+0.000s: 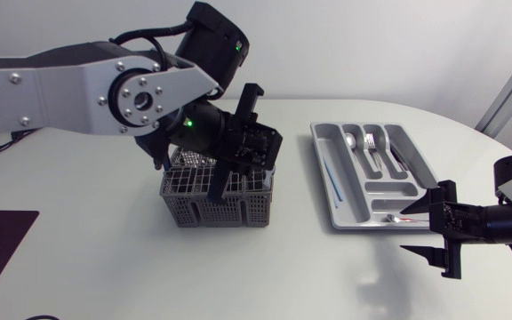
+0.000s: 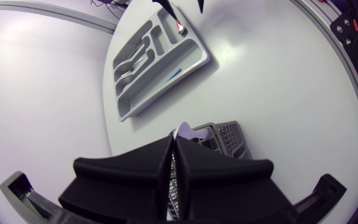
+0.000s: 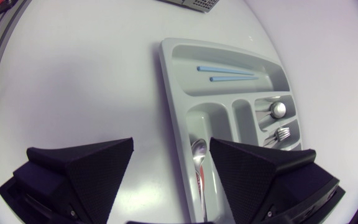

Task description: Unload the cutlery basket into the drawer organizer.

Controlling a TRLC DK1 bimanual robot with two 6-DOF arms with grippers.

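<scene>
Head view, basket (image 1: 219,204): on the surface, well apart from the organizer (image 1: 321,164), with my left pincer (image 1: 238,153) over it.
Left wrist view, left pincer (image 2: 174,155): closed on a pale handle (image 2: 184,130). I'd lift straight up, then carry it to the organizer (image 2: 194,62).
Right wrist view, right pincer (image 3: 169,168): wide open over the organizer's (image 3: 168,87) edge. I'd hold clear.

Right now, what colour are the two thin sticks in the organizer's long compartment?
Light blue; the sticks show best in the right wrist view.
</scene>
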